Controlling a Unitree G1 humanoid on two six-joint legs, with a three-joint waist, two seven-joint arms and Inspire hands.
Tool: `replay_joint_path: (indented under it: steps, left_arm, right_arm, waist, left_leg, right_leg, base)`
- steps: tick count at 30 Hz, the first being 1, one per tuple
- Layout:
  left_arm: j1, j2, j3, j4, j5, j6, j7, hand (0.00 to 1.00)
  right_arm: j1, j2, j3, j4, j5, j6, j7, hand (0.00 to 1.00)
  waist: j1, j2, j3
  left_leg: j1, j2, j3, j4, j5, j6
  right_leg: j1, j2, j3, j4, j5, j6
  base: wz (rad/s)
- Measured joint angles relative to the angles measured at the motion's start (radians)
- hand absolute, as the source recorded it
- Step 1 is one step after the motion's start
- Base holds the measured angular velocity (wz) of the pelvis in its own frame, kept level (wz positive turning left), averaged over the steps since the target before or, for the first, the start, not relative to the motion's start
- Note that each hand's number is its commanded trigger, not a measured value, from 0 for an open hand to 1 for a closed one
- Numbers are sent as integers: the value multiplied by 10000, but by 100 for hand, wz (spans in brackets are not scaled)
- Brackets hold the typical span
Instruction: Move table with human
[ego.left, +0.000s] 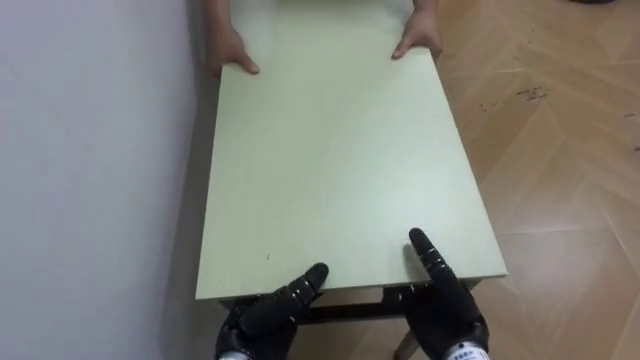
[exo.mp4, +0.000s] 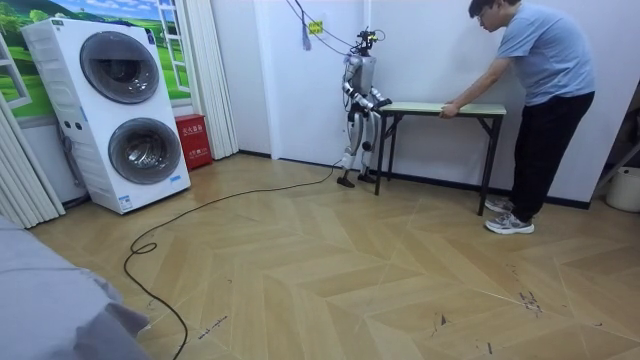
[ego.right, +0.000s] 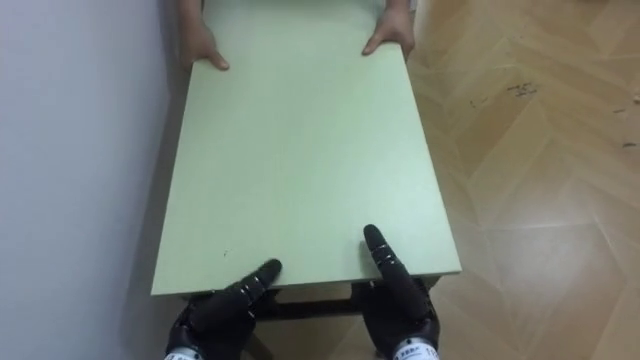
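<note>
Pale-green table (ego.left: 340, 150); left robot hand (ego.left: 265, 312), right robot hand (ego.left: 445, 300) partly under edge.

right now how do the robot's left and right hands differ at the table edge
The left hand barely reaches onto the table; the right hand reaches further onto it. The left hand slants toward the right; the right hand points nearly straight ahead. The left hand is beside the wall; the right hand is toward the open floor. Both are black, at the near edge.
</note>
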Motion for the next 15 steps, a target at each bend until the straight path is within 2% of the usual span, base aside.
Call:
replay_joint_path:
  steps: [10, 14, 15]
  left_arm:
    - [-473, 32, 114, 1121, -56, -6, -613, 0]
    - [-530, 38, 400, 1448, -35, 171, -930, 0]
    - [-572, 60, 422, 1565, -35, 200, -970, 0]
  right_arm:
    - [109, -13, -72, 346, 110, 354, 619, 0]
    - [56, -1, -198, 375, 189, 534, 1250, 0]
    - [38, 14, -249, 378, 189, 606, 1402, 0]
  waist:
    - [3, -56, -15]
    - [11, -218, -127]
    - [6, -234, -130]
  left_leg:
    - [400, 8, 130, -160, 47, -41]
    - [442, 8, 124, -191, 69, -48]
    - [470, 12, 100, -182, 68, -47]
  right_leg:
    - [331, -29, -32, -149, 0, 0]
    - [370, -20, -48, -142, 1, -2]
    - [415, -20, -77, -136, 3, -4]
  base:
    - [-5]
    - [1]
    - [6]
